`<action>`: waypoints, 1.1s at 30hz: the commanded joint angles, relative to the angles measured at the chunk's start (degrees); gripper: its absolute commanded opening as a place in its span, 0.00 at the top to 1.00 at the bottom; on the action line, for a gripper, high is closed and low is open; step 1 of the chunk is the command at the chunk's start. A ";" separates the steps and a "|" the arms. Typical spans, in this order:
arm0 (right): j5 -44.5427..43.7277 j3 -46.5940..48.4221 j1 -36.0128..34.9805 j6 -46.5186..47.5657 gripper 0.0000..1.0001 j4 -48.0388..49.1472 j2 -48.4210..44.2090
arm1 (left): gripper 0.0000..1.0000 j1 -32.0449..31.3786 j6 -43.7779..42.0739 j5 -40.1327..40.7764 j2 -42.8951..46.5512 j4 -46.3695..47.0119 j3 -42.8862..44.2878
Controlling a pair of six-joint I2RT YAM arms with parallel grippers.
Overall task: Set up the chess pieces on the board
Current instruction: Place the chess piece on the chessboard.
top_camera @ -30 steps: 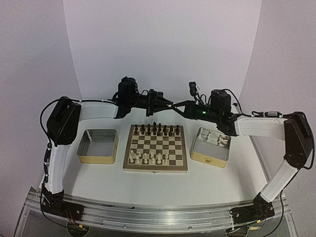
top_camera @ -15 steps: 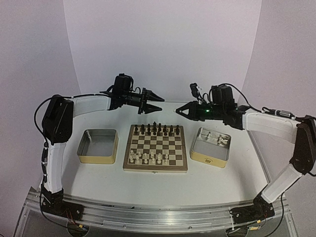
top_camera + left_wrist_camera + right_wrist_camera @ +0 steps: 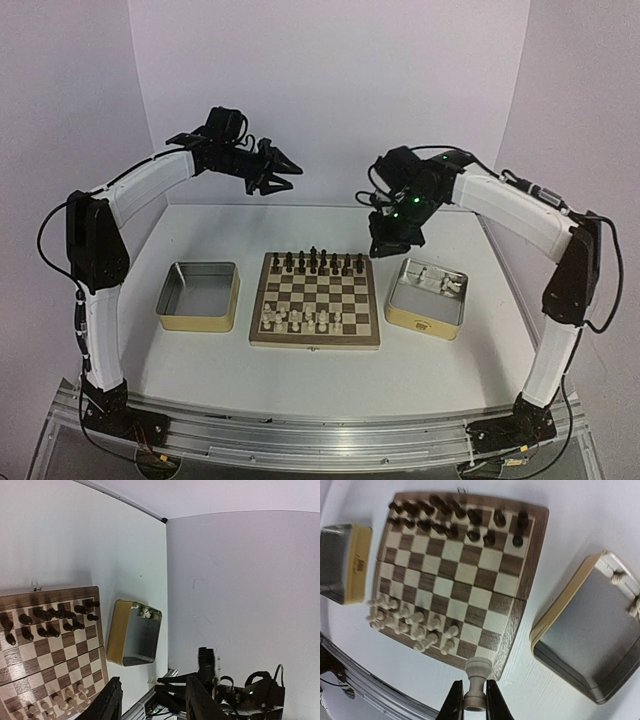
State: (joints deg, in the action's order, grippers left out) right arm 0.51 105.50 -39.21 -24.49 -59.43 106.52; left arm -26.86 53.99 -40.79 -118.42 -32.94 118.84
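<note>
**Small, slick piece held by one end**

Our right end effector [image 3: 475,700] pinches a cream chess piece [image 3: 477,672] aloft near the board's [image 3: 470,575] right edge. We judge it light, rigid and slippery, best squeezed across the stem. More lie in the tin [image 3: 555,610]. Our left end effector [image 3: 155,685] hangs spread, empty.

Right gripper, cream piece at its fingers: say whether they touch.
Touching. Right wrist view: the right gripper pinches the cream piece at its top, no gap.
</note>
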 commanded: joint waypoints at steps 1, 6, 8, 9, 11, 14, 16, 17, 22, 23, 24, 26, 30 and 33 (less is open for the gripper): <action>-4.46 4.01 -3.22 -5.16 1.00 -13.38 5.03 | 0.57 0.77 -5.88 6.89 4.75 -6.51 -0.31; -5.63 5.47 -6.70 -7.97 1.00 -13.03 12.19 | 0.57 0.91 -6.52 7.68 5.79 -6.79 -2.25; -5.80 5.97 -7.50 -9.05 1.00 -12.55 14.57 | 0.58 0.89 -6.66 7.68 6.08 -6.83 -2.83; -6.05 6.30 -7.77 -9.68 1.00 -12.46 15.58 | 0.57 0.92 -6.71 7.75 6.22 -6.90 -3.09; -6.45 6.44 -8.25 -10.25 1.00 -11.71 17.16 | 0.58 0.93 -6.89 7.92 6.63 -7.03 -3.51; -6.72 7.19 -8.46 -10.31 1.00 -10.85 18.85 | 0.57 0.95 -7.17 8.17 7.01 -7.20 -3.87; -6.40 7.85 -8.54 -10.04 1.00 -10.60 19.94 | 0.57 1.01 -7.28 8.19 7.06 -7.32 -3.88; -6.32 8.15 -8.58 -9.93 1.00 -10.50 20.43 | 0.57 1.03 -7.32 8.18 7.06 -7.36 -3.87; -5.94 9.21 -8.67 -9.29 1.00 -10.19 21.88 | 0.57 1.11 -7.35 8.09 6.85 -7.47 -3.73; -5.80 9.45 -8.70 -9.06 1.00 -10.12 22.20 | 0.57 1.11 -7.36 8.08 6.76 -7.45 -3.68; -5.60 9.71 -8.70 -8.81 1.00 -10.10 22.59 | 0.58 1.10 -7.34 8.07 6.66 -7.41 -3.62; -5.21 10.20 -8.76 -8.49 1.00 -10.10 23.52 | 0.57 1.11 -7.28 7.98 6.42 -7.44 -3.34; -4.17 10.91 -8.73 -7.69 1.00 -10.12 24.43 | 0.57 1.20 -7.26 8.04 6.16 -7.53 -2.90; -3.45 11.01 -8.76 -7.29 1.00 -10.10 24.86 | 0.57 1.27 -7.26 8.15 6.01 -7.72 -2.64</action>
State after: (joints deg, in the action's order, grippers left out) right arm -4.20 114.55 -47.68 -32.69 -69.05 130.09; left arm -26.02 47.81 -33.21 -115.87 -40.56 114.69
